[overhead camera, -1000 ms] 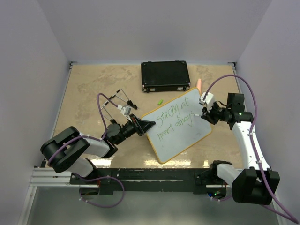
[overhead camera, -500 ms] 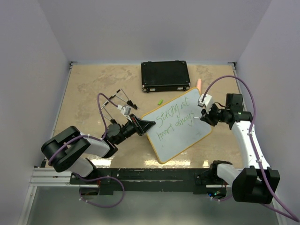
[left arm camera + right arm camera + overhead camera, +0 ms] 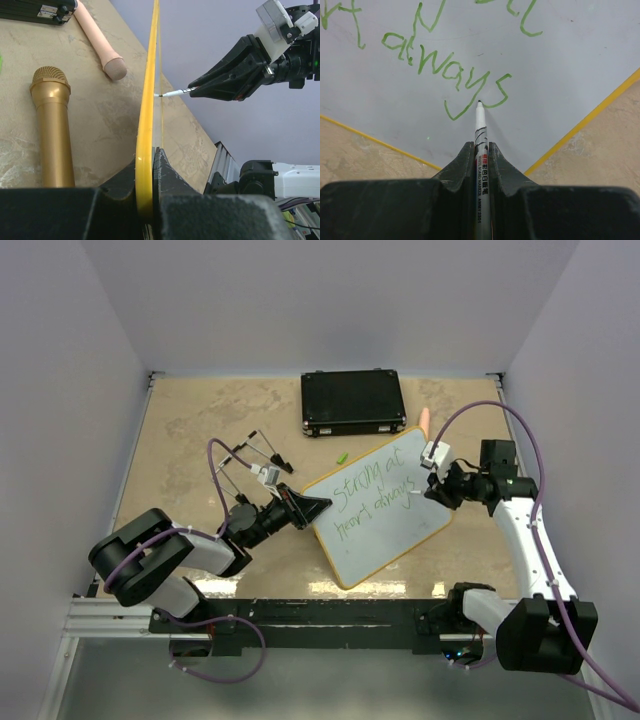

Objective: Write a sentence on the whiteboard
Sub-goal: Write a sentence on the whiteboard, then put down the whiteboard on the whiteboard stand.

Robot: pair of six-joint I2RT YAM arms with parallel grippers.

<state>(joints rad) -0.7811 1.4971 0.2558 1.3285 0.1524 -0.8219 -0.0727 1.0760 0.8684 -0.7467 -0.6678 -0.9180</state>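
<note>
The whiteboard (image 3: 385,515), white with a yellow rim, is held tilted on the table; it shows edge-on in the left wrist view (image 3: 148,100). My left gripper (image 3: 312,508) is shut on its left rim (image 3: 144,165). The sentence (image 3: 375,495) is green lettering in two lines, and the lower line ends in "always" (image 3: 445,75). My right gripper (image 3: 432,485) is shut on a white marker (image 3: 481,135). The marker's tip touches the board at the last "s". The marker also shows in the left wrist view (image 3: 175,93), meeting the board face.
A black case (image 3: 352,402) lies at the far middle. A green cap (image 3: 341,456) and thin black wire pieces (image 3: 255,452) lie left of the board. A pink stick (image 3: 424,420) lies by the board's far corner. A gold microphone (image 3: 50,130) lies behind the board.
My right gripper with the marker has shifted slightly left and nearer along the end of the lower line. My left gripper and the board have not moved.
</note>
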